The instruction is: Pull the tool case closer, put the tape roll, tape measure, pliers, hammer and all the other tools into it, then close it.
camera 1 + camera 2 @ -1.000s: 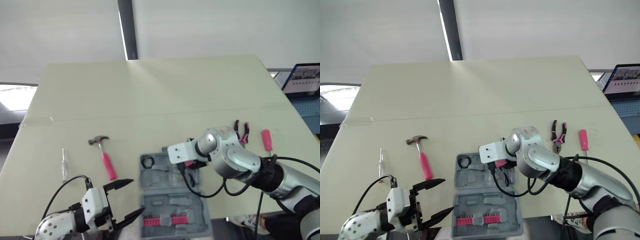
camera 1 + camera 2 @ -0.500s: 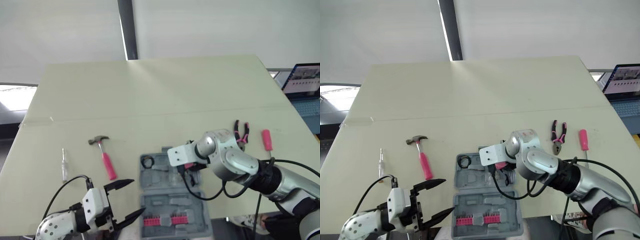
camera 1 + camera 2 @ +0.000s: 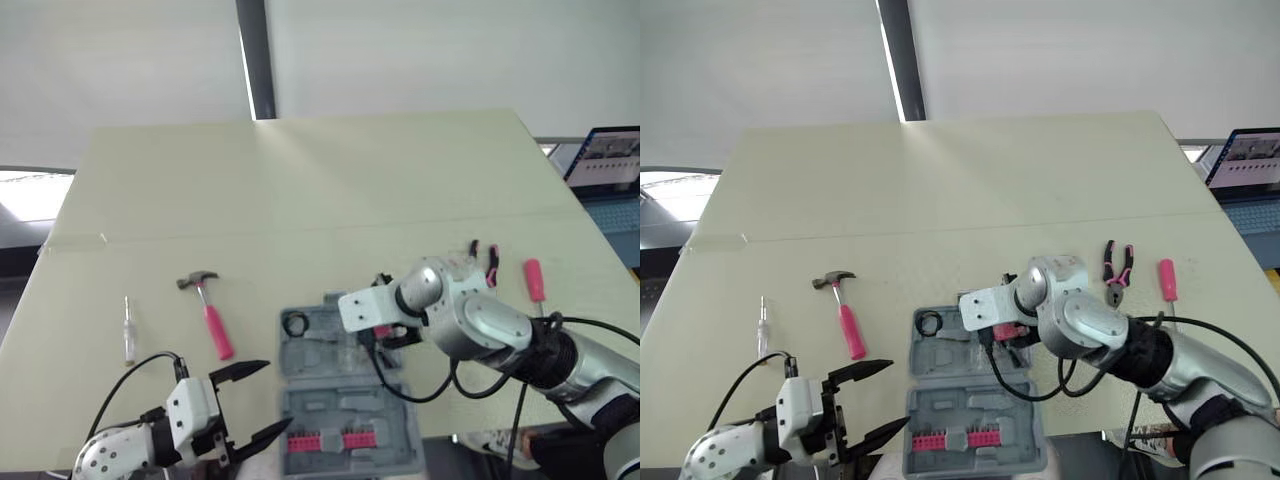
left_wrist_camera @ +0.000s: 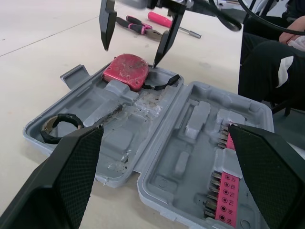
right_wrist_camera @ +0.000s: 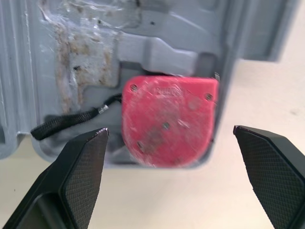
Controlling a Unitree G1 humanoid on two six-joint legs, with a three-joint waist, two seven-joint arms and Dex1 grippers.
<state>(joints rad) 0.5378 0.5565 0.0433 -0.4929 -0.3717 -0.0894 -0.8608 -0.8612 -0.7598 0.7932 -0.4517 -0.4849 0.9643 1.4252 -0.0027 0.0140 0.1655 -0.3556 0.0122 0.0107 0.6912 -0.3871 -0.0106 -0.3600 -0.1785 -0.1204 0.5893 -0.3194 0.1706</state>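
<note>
— Where does the tool case (image 3: 960, 412) sit on the table (image 3: 940, 190)?
— Open, at the near edge, about midway along it. The tape roll (image 3: 930, 323) lies in its far-left corner and the tape measure (image 4: 126, 71) in its far-right corner.
— And outside it?
— The hammer (image 3: 845, 320) lies just left of it, with a small screwdriver (image 3: 762, 328) by the left edge. The pliers (image 3: 1116, 265) and a second screwdriver (image 3: 1166, 278) lie side by side to its right.

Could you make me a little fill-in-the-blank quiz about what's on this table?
The red tape measure lies inside the open grey ___.
The hammer has a ___ handle.
The right claw, above the tape measure, is ___.
Missing words: tool case; pink; open.
</note>
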